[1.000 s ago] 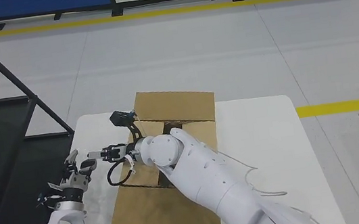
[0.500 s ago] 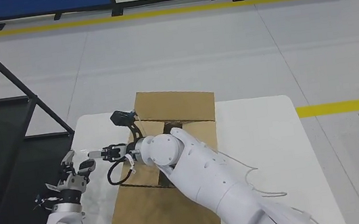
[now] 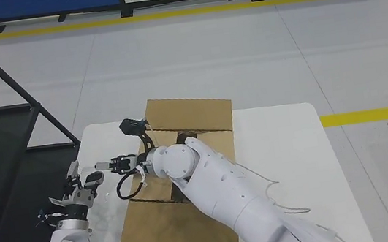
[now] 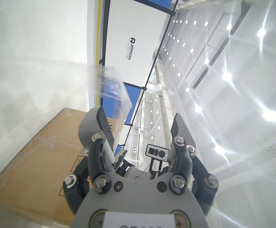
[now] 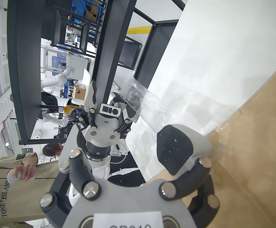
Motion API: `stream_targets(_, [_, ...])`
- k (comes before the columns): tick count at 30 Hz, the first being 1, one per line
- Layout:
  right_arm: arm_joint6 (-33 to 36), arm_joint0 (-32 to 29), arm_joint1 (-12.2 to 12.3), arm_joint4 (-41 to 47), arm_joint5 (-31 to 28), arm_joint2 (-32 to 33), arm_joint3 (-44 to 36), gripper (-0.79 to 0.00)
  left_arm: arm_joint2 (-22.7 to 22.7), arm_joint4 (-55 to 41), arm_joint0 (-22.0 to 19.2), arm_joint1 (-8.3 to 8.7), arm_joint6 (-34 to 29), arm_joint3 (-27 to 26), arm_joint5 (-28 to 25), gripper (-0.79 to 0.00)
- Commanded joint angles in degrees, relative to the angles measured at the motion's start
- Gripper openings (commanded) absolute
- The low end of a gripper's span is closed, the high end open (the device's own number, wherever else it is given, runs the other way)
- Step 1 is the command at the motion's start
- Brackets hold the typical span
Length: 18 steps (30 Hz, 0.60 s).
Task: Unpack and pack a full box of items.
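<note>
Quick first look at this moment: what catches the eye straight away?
A clear plastic bag stretches between the two hands, just off the side of the box. The left hand is open, with the bag beside one finger. The open cardboard box sits on the white table, and the right hand is at its edge.

light: bright, even | glare: ceiling lamps [image 4: 225, 76] flare into stars | shadows: soft, faint | edges: wrist views bowed

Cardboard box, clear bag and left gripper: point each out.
cardboard box [image 3: 189, 114], top view, far flap.
clear bag [image 5: 134, 97], right wrist view, its dark contents.
left gripper [image 4: 139, 113], left wrist view, midway between fingertips.
</note>
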Motion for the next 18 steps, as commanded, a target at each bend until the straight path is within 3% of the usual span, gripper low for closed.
stream_targets(1, [0.29,-0.04,0.06,0.21,-0.83,0.30,-0.33,0.000,0.30,0.24,-0.21,-0.02,0.02,0.08,0.04,-0.175])
stream_targets(18, [0.81,-0.69,1.05,-0.20,-3.02,2.33,-2.56,0.000,0.99,0.89,-0.09,-0.07,-0.23,0.75,0.38,-0.175])
